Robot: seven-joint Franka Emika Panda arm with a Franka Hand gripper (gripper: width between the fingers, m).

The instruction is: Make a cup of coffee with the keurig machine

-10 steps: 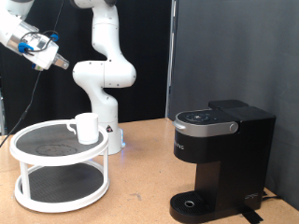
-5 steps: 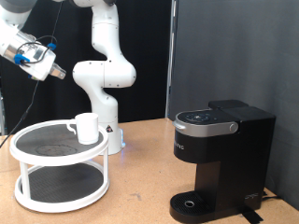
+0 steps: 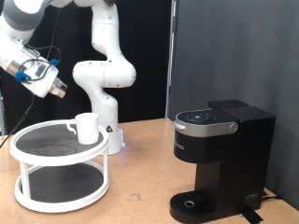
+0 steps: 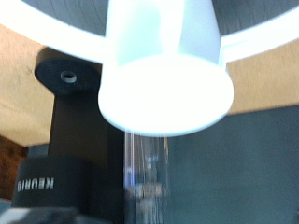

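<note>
The cup [image 3: 86, 127] is a small white mug. It stands upright on the top tier of a white two-tier round tray stand [image 3: 37, 140] at the exterior view's left. The keurig machine [image 3: 220, 154] is black and boxy, its lid is down, and it stands at the exterior view's right. My gripper [image 3: 57, 91] hangs in the air above and to the left of the cup, tilted down towards it, open and empty. In the wrist view the cup [image 4: 168, 65] fills the middle, close and blurred, with the keurig machine [image 4: 65, 140] behind it.
The arm's white base [image 3: 105, 84] stands just behind the tray stand. The wooden table [image 3: 140, 177] runs between the stand and the machine. A black curtain [image 3: 234, 47] hangs behind. The tray stand's white rim [image 4: 266, 42] shows in the wrist view.
My gripper has come down, from near the exterior view's top left towards the cup. The cup, the stand and the machine have not moved.
</note>
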